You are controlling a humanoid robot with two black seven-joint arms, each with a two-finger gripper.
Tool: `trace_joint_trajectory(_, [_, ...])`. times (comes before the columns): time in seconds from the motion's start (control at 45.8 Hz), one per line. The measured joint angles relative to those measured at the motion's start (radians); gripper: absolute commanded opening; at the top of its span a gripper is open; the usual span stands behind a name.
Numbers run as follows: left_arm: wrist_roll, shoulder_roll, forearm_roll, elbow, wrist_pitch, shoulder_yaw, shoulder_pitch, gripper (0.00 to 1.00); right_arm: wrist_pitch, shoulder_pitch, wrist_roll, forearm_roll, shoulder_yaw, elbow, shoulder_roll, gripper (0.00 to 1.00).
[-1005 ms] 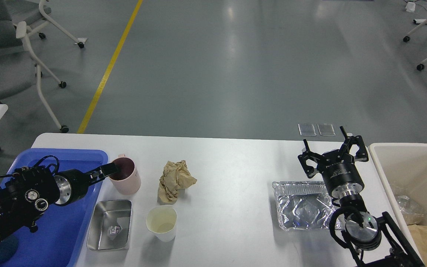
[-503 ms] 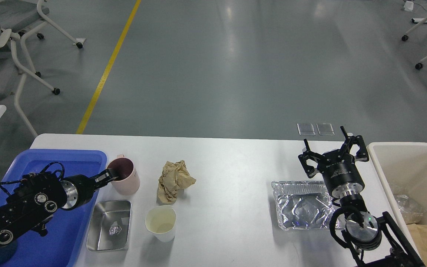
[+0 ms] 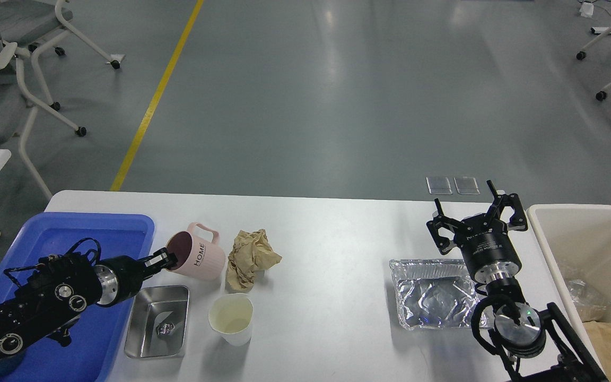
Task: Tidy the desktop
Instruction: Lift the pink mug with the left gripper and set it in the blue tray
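The white desktop [image 3: 326,239] carries several items. A pink mug [image 3: 202,258] marked HOME lies tilted, mouth to the left and handle up. My left gripper [image 3: 165,260] is shut on its rim, with one finger inside the mouth. Right of the mug, and touching or nearly touching it, is a crumpled brown paper [image 3: 250,254]. A cream paper cup [image 3: 231,317] stands upright in front of it. A crinkled foil tray [image 3: 433,300] lies at the right. My right gripper [image 3: 478,216] is open and empty, just behind the foil tray.
A blue plastic tray [image 3: 98,233] sits at the left under my left arm. A small steel pan [image 3: 158,321] holding a bit of foil lies beside it. A cream bin [image 3: 592,239] with trash stands off the right edge. Office chairs stand on the floor at the far left.
The pink mug has tipped from upright to tilted, its base swung right toward the brown paper. My left gripper moved slightly nearer with the rim. The right arm has not moved.
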Motion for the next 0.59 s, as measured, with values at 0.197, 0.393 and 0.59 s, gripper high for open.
trace_joint_trajectory(0.197, [0.005, 0.085, -0.006, -0.076, -0.024, 0.001, -0.034, 0.00, 0.000, 0.000, 0.000, 0.000, -0.001, 0.000, 0.003, 1.00])
trace_joint_trajectory(0.393, [0.015, 0.305, -0.010, -0.258, -0.063, 0.003, -0.061, 0.00, -0.001, 0.004, 0.000, 0.000, -0.004, 0.000, 0.004, 1.00])
trace_joint_trajectory(0.59, [0.010, 0.542, -0.010, -0.427, -0.097, 0.057, -0.056, 0.00, -0.001, 0.006, 0.000, -0.001, -0.008, 0.000, 0.007, 1.00])
